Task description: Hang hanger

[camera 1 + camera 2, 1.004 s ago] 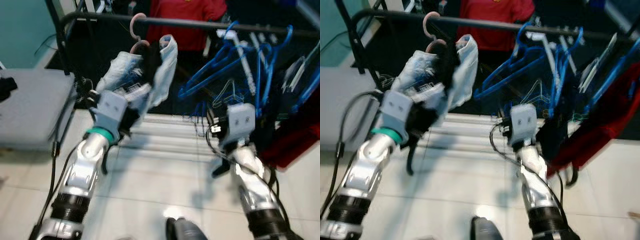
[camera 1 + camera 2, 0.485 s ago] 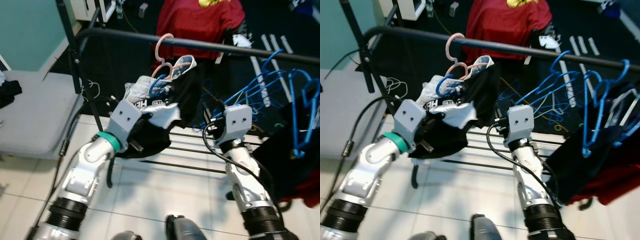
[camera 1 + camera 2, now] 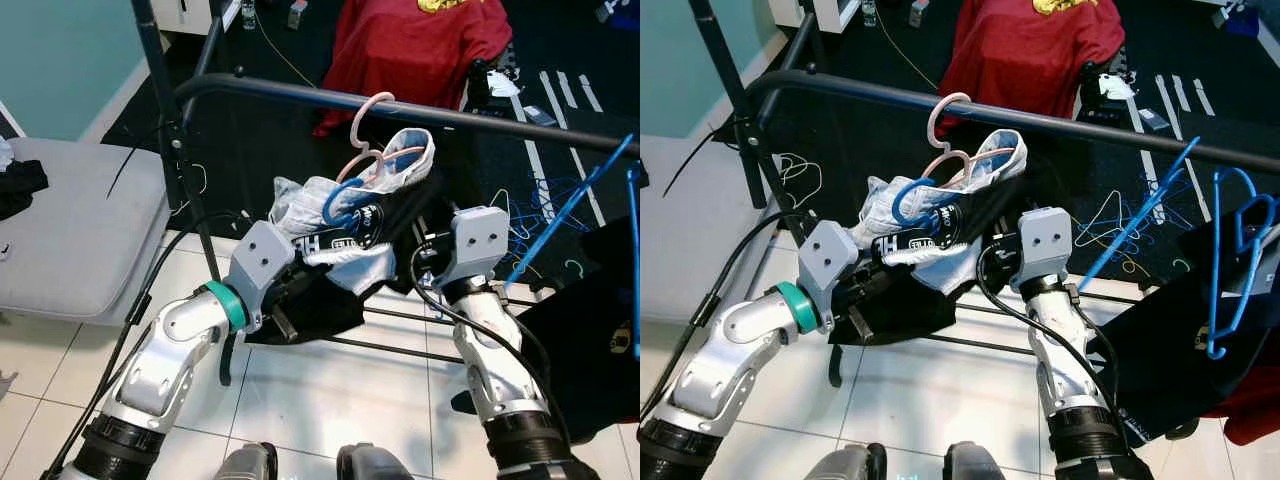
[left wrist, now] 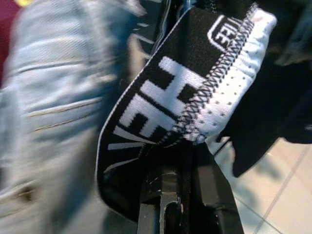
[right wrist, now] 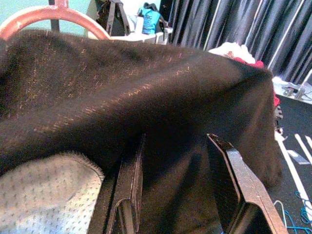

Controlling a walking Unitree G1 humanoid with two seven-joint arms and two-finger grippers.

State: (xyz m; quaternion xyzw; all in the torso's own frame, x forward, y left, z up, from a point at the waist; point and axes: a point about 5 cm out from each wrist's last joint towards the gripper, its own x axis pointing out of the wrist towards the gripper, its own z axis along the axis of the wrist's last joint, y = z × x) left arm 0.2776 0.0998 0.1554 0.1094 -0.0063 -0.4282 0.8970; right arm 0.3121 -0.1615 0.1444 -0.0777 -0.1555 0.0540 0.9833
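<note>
White tile floor (image 3: 330,400) w/ black clothes rack rail (image 3: 300,95) crossing scene, dark carpet behind

Left gripper (image 4: 180,195): fingers (image 4: 156,200) pinched together on the black waistband w/ white lettering (image 4: 161,112), part of a bundle of garments (image 3: 340,240), pale blue denim-like cloth beside it. Denim hangs off pink hanger (image 3: 368,140); its hook is over the rail. A blue hanger (image 3: 345,200) loop sits in the same bundle, just below the pink one. Left arm (image 3: 180,350) rises from lower left, teal ring at wrist

Right gripper (image 5: 180,195): fingers (image 5: 234,190) spread apart, pressed up against black cloth (image 5: 146,97) of the bundle; not clamped on anything. White mesh fabric at one edge of the wrist view. Right arm (image 3: 1060,350) reaches up from lower centre-right, gripper at the right side of the bundle

Further right on rail: more blue hangers (image 3: 1230,260), one carrying a black garment (image 3: 1170,340). Loose blue + white wire hangers lie on carpet (image 3: 1110,215). Red shirt (image 3: 420,45) draped over something raised beyond rail. Grey cushion (image 3: 70,230) at left, near rack upright (image 3: 180,150)
</note>
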